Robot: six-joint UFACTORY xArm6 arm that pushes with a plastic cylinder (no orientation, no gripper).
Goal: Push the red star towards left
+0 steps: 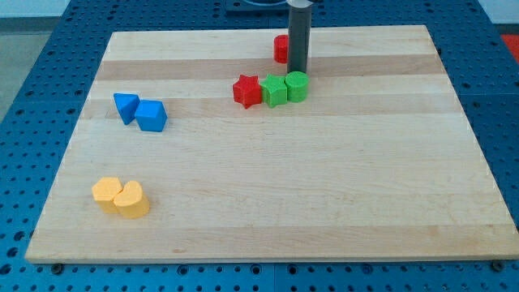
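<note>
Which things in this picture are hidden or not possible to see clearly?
- Red block at the view's top: the rod covers its right part, so its shape is unclear.
- My tip: it ends just behind the green cylinder; contact cannot be judged.
- Arm above the rod: cut off by the top edge.
- Green star and red star: whether they touch is too small to tell.
</note>
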